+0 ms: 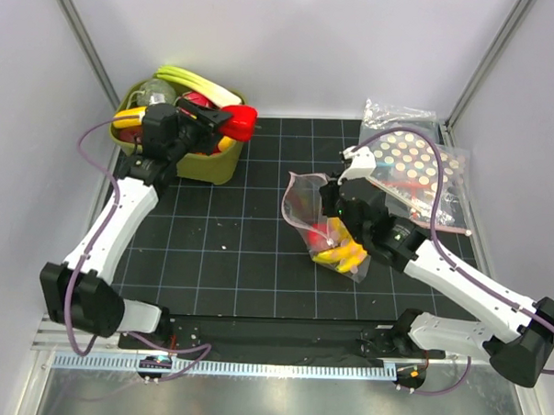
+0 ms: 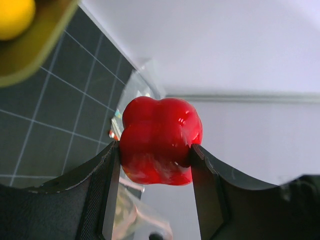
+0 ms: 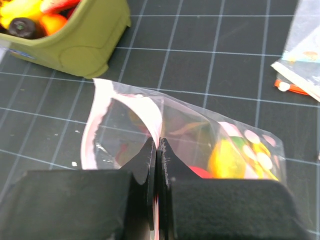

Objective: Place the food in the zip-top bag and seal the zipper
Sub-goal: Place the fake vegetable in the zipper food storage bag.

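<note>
The left gripper (image 2: pixel 155 152), clamped on the red toy pepper (image 2: pixel 160 130), sits left of the zip-top bag (image 1: pixel 303 201), whose rim the right gripper (image 3: pixel 156 150) pinches.

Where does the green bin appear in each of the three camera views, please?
Top external: the green bin sits at the far-left corner of the black gridded mat, partly hidden by the left arm.
Left wrist: only its rim shows, in the top-left corner, above the red toy fruit held in the left pincer.
Right wrist: its corner fills the top left, beyond the zip-top bag.
Shared landmark: the mat's grid.
</note>
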You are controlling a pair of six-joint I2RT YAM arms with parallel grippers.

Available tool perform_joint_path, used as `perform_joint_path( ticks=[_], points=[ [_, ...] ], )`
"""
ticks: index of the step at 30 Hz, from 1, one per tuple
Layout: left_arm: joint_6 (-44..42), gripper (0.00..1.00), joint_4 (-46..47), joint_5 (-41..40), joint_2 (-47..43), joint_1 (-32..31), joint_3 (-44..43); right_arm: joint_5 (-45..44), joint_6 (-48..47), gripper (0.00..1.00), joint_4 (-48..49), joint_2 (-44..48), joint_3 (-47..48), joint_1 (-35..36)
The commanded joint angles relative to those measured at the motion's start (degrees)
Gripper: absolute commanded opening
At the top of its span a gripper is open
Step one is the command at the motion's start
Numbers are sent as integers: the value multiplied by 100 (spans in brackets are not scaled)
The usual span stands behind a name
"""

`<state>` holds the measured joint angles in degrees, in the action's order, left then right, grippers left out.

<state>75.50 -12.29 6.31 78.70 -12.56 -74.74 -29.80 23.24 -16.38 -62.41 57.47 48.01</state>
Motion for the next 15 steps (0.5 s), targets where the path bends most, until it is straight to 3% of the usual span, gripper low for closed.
perform_joint_path(
  ticks=[1,9,15],
  points=[
    [-352,7,192,275,-627,-396,205,580,127,1,241,-60,370,-195],
    [-765,6,184,-6,-1198,-1695,890,1477,453,1,91,-236,800,-688],
    [-1099,6,219,-419,-1041,-2443,1040,1714,620,1,47,-421,1002,-705]
  ],
)
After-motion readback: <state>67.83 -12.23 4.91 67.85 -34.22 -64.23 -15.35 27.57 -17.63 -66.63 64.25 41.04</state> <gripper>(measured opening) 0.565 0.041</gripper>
